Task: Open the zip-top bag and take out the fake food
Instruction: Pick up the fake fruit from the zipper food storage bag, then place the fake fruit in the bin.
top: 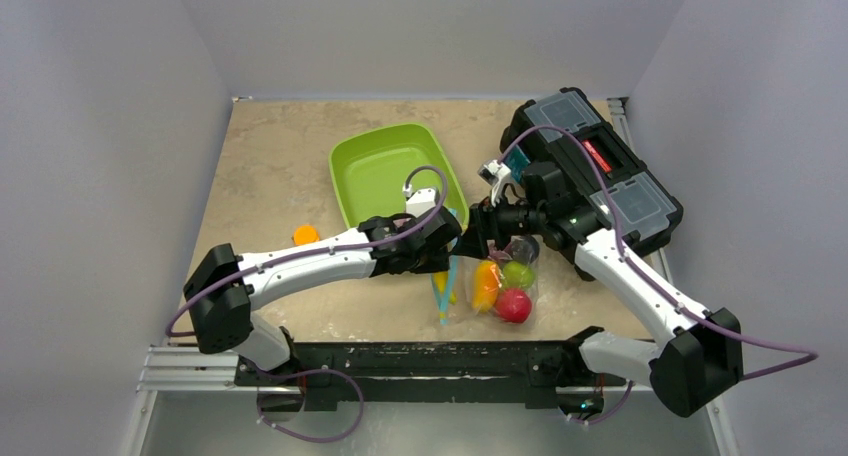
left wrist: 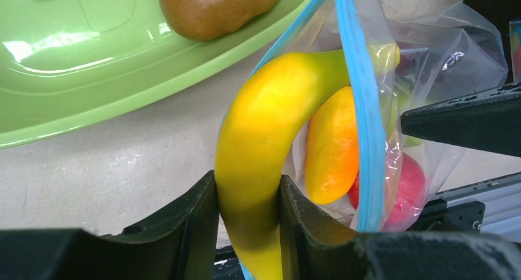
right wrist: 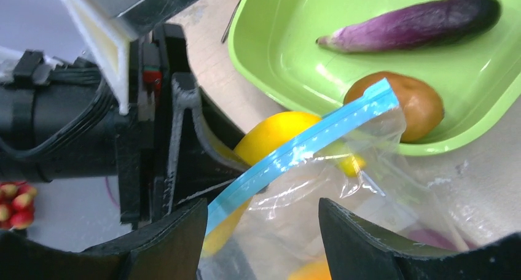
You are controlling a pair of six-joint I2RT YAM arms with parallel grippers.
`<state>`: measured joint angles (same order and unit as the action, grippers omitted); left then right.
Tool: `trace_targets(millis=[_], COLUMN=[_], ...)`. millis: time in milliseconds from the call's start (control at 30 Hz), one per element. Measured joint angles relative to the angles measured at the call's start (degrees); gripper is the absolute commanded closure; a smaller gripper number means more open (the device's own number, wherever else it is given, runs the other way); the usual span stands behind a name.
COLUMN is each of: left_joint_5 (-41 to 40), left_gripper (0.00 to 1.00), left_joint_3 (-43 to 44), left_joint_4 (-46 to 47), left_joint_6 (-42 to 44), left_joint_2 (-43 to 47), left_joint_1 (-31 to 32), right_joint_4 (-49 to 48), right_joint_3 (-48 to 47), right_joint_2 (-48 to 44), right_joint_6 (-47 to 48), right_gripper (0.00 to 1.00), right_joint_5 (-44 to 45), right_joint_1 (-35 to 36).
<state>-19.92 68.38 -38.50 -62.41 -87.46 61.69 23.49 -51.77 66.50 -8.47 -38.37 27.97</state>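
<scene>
Plainly, the zip-top bag [top: 505, 276] lies on the worktop [top: 270, 156] near its front edge, at about 5 o'clock from the green tray [top: 385, 161], with its blue zip strip [left wrist: 359, 108] parted at the mouth. A yellow banana [left wrist: 270, 120] sticks out through that mouth, and the left tool [left wrist: 249, 206] is clamped around its middle, one finger pressed against each side of it. Just behind the banana, inside the clear film, sit an orange piece [left wrist: 332, 148], a green pear [top: 517, 273] and a red apple [top: 513, 304]. The right tool [right wrist: 263, 209] has its fingers spread wide, straddling the upper film of the bag. The strip runs past its left finger [right wrist: 172, 237], and I cannot tell whether either finger pinches the plastic. Two pieces lie in the tray: a purple eggplant [right wrist: 411, 23] and, at about 3 o'clock from it, a brown piece [right wrist: 424, 105] by the tray's near wall. A black toolbox [top: 600, 166] stands at 3 o'clock from the tray, and a small orange block [top: 305, 234] rests at 8 o'clock from it.
</scene>
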Motion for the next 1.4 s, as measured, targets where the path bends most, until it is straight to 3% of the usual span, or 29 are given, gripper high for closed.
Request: trace_targets(millis=[400,833,1033,1400], left_joint_5=[-5.68,-13.20,-14.51,-10.43], left_gripper=[1.00,1.00,1.00,1.00], left_joint_3=[0.81,4.39,4.96,4.96], left_joint_4=[-5.86,-11.13,-11.56,-9.57], left_joint_6=[2.62,15.58,22.36,34.60], left_joint_2=[1.88,2.19,2.19,2.19], left_joint_1=[0.00,-0.04,-1.20,-9.14], right_joint_4=[-0.48,-0.13,1.77,8.66], right_joint_3=[-5.88,-4.85,-3.21,-1.16], right_joint_2=[2.36,-2.45,-3.67,-6.03], right_joint_6=[0.81,5.20,11.19,24.52], right_gripper=[0.31,0.31,0.30,0.28], right_joint_5=[3.37,0.33,-3.82,-12.00], right_joint_1=[0.04,-6.91,-9.81,-13.46])
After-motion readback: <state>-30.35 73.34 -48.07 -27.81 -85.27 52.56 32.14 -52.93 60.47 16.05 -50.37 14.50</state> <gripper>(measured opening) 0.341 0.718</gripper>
